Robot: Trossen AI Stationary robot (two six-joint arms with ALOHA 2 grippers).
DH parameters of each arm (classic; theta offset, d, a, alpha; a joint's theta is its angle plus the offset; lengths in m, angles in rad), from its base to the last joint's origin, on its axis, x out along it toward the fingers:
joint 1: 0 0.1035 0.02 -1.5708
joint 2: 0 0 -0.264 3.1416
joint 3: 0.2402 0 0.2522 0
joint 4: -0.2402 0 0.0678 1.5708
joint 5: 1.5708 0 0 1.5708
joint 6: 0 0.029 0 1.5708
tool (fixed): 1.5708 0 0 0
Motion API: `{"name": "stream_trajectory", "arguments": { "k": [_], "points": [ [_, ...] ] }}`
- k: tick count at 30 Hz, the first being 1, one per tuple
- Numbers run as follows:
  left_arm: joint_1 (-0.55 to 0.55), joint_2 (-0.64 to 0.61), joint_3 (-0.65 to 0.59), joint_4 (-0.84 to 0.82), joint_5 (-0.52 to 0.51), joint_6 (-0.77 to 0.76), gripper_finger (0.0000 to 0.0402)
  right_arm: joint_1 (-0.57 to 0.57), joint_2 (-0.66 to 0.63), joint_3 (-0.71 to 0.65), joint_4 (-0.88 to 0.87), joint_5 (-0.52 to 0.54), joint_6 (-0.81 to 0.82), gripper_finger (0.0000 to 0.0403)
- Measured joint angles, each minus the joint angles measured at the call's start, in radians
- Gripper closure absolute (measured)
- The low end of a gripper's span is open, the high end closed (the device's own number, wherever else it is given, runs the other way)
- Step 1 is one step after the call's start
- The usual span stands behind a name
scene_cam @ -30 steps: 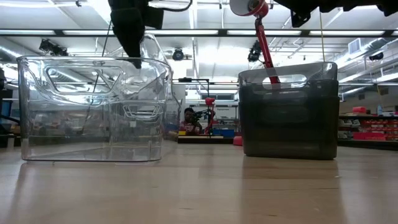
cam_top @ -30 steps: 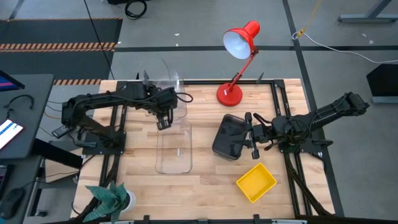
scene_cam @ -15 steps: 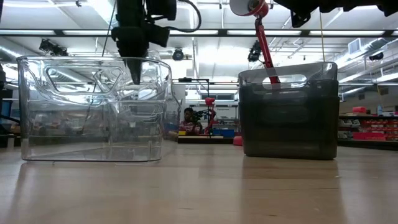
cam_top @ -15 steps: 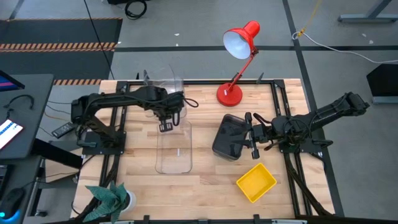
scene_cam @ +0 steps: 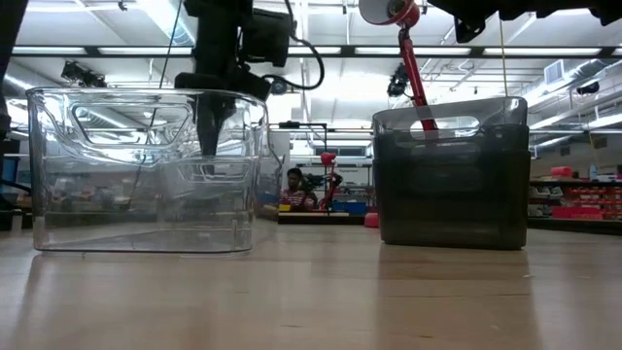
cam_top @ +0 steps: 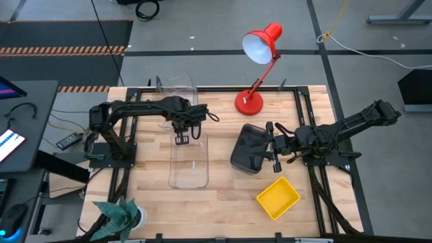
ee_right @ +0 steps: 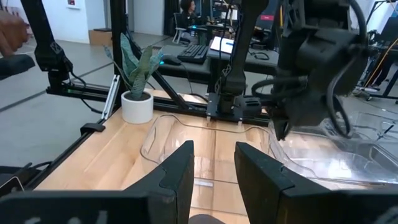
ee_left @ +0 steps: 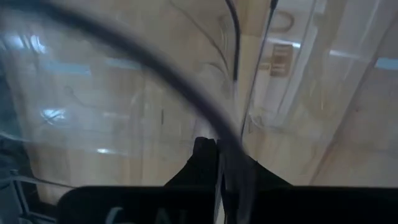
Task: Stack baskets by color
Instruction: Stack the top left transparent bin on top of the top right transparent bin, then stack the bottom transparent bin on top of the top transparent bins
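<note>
My left gripper [cam_top: 181, 139] points down, shut on a clear basket [cam_top: 178, 89] whose near end dips into a second clear basket [cam_top: 190, 167] standing on the table; in the low view the fingers [scene_cam: 209, 144] reach down inside the clear walls [scene_cam: 58, 175]. A dark grey basket [cam_top: 247, 149] stands on its base right of centre. My right gripper [ee_right: 212, 167] hangs level and open above the grey basket's right side, nothing between its fingers. A yellow basket [cam_top: 278, 198] rests near the front right. My left gripper pinches the clear basket's thin wall [ee_left: 239, 127] between its two shut fingers, which come from above and point down. The held basket slants, its near end lowered into the other clear basket and its far end [cam_top: 177, 82] raised toward the table's far edge.
A red desk lamp [cam_top: 258, 66] stands at the far edge behind the grey basket. A potted plant [cam_top: 119, 216] sits at the near left corner. Bare wood [cam_top: 223, 196] lies between the clear baskets and the yellow one. A person [scene_cam: 292, 187] sits far off in the room.
My left gripper has sunk toward the clear basket on the table and tipped to point more steeply down, staying shut. The clear basket it holds has come down with it, its near end now inside the other clear basket.
</note>
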Motion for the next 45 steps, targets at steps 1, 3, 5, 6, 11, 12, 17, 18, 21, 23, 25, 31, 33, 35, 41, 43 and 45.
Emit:
{"name": "stream_trajectory", "arguments": {
  "k": [1,3,5,6,11,12,17,18,21,23,25,31,33,35,41,43,45],
  "points": [
    [0.0,0.007,0.0,-0.002,0.0,0.0,0.0397,0.0,0.0,0.0,0.0,0.0,-0.001,0.0282],
    [0.0,0.021,0.0,-0.004,0.004,0.005,0.0397,0.0,0.0,0.0,0.0,0.0,-0.002,0.0282],
    [0.0,0.032,0.0,-0.008,0.009,0.014,0.0397,0.0,0.0,0.0,-0.003,0.0,-0.003,0.0282],
    [0.0,0.036,0.0,-0.009,0.013,0.019,0.0397,0.0,0.0,0.0,-0.003,0.0,-0.003,0.0282],
    [0.001,0.042,0.0,-0.014,0.028,0.034,0.0395,0.0,0.0,0.0,-0.004,0.0,-0.004,0.0282],
    [0.0,0.042,0.0,-0.013,0.027,0.034,0.0389,0.0,0.0,0.0,-0.004,-0.001,-0.004,0.0282],
    [0.001,0.042,0.0,-0.012,0.023,0.048,0.0327,0.0,0.0,0.0,-0.008,-0.001,-0.004,0.0282],
    [0.0,0.042,0.0,-0.012,0.02,0.05,0.0312,0.0,0.0,0.0,-0.008,-0.001,-0.004,0.0282],
    [0.0,0.039,-0.001,-0.013,0.0,0.046,0.027,0.0,0.0,0.0,-0.008,-0.001,-0.004,0.0282],
    [0.0,0.038,-0.001,-0.015,-0.007,0.039,0.0244,0.0,0.0,0.0,-0.008,-0.001,-0.004,0.0282],
    [0.0,0.033,-0.002,-0.016,-0.007,0.033,0.0222,0.0,0.0,0.0,-0.008,-0.001,-0.004,0.0282],
    [-0.001,-0.013,-0.003,-0.034,0.002,0.024,0.0191,0.0,0.0,0.0,-0.012,-0.001,-0.001,0.0282],
    [-0.002,-0.036,-0.003,-0.033,0.003,0.021,0.0191,0.0,0.0,0.0,-0.012,-0.001,-0.002,0.0282],
    [-0.002,-0.058,-0.003,-0.034,0.007,0.018,0.0194,0.0,0.0,0.0,-0.011,-0.001,-0.002,0.0282],
    [-0.002,-0.133,-0.002,-0.039,0.006,0.011,0.0204,0.0,0.0,0.0,-0.01,-0.001,-0.001,0.0282],
    [-0.001,-0.171,-0.002,-0.031,0.008,0.0,0.0204,0.0,0.0,0.0,-0.01,-0.001,-0.001,0.0282],
    [-0.001,-0.206,-0.002,-0.007,0.035,-0.006,0.0204,0.0,0.0,0.0,-0.012,-0.001,-0.001,0.0282]
  ]
}}
